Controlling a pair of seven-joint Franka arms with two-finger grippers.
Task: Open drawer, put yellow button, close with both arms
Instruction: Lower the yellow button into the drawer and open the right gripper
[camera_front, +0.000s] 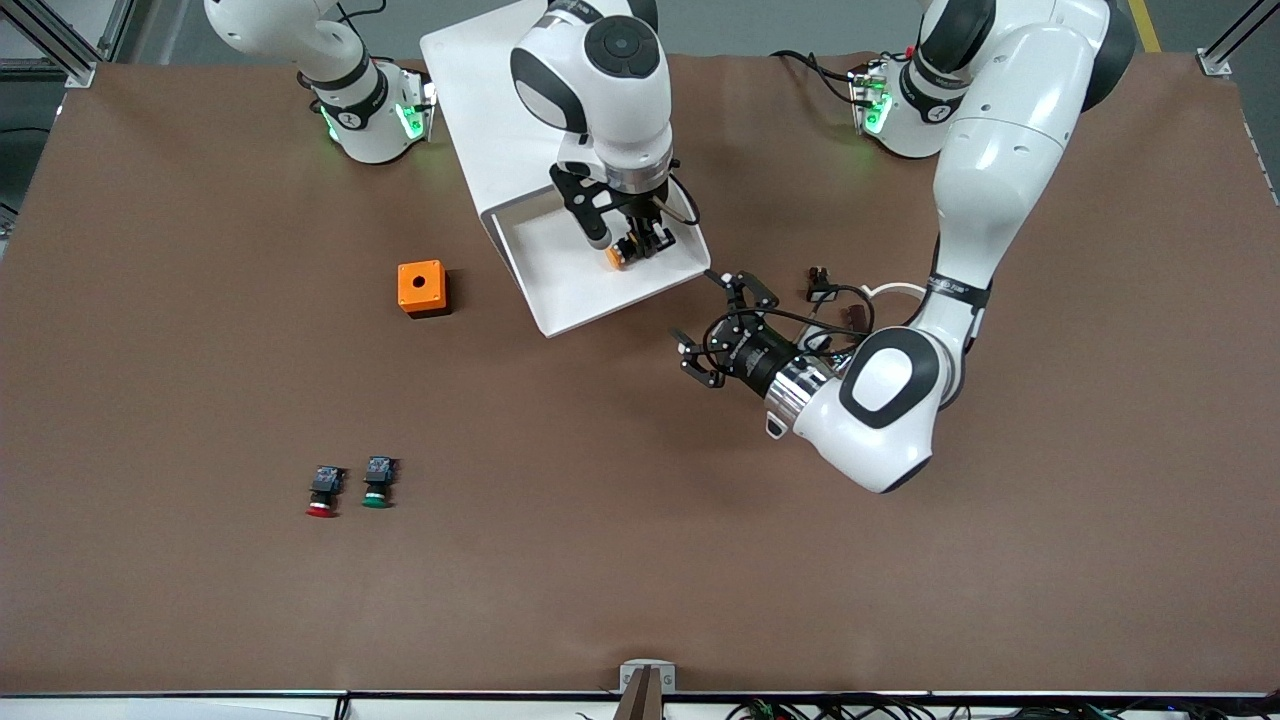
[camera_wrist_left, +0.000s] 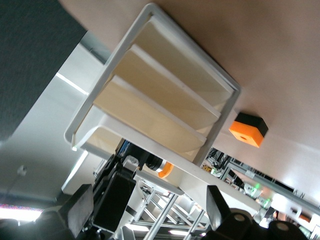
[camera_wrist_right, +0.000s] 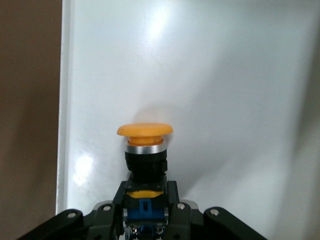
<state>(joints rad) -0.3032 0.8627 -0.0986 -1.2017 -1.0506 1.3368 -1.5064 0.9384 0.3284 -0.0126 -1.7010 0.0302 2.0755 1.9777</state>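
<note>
Currently placing — right gripper (camera_front: 632, 247) clamps the yellow button (camera_wrist_right: 145, 137) over the open drawer (camera_front: 560, 300); release comes next; left gripper (camera_front: 715, 325), fingers spread, waits beside the drawer

Bright, even overhead light fills the scene. The brown counter (camera_front: 640, 560) is matte and shows only soft shadows beneath the arms. Glare blooms on the white drawer floor (camera_wrist_right: 200, 75) above the right claw (camera_wrist_right: 145, 210). Near the left claw (camera_wrist_left: 150, 215), the fingers (camera_wrist_left: 80, 210) are blurred.
</note>
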